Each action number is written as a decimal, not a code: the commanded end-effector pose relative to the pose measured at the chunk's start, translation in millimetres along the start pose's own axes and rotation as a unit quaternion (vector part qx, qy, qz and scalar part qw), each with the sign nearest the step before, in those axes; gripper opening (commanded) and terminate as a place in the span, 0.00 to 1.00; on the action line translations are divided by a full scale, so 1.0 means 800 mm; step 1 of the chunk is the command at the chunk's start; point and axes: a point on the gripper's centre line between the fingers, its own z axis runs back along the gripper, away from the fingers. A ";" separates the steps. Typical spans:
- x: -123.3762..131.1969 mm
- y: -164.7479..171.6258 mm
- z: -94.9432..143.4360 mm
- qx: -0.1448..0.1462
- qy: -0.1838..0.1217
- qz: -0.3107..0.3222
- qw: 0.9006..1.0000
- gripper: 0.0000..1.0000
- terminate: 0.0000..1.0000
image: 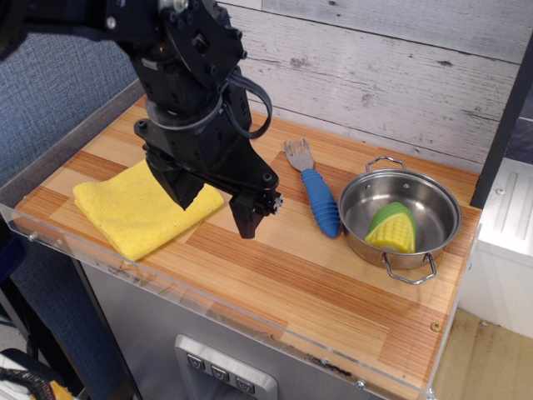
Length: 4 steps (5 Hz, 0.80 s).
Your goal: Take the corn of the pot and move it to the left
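The corn (393,227), yellow kernels with a green husk, lies inside the shiny steel pot (437,200) at the right end of the wooden tabletop. My black gripper (215,208) hangs open and empty over the middle-left of the table, its two fingers pointing down, one finger (181,187) above the edge of the yellow cloth, the other (248,218) over bare wood. The gripper is well to the left of the pot, with the fork between them.
A flat yellow cloth (137,210) lies at the left. A fork with a blue handle (315,190) lies just left of the pot. A raised wall (75,137) runs along the left edge and a plank wall (375,75) stands behind.
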 end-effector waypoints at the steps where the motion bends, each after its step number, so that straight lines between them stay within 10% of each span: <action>1: 0.000 0.000 0.000 0.000 0.000 0.000 1.000 1.00 0.00; 4: 0.070 -0.043 0.004 -0.004 -0.033 0.003 0.999 1.00 0.00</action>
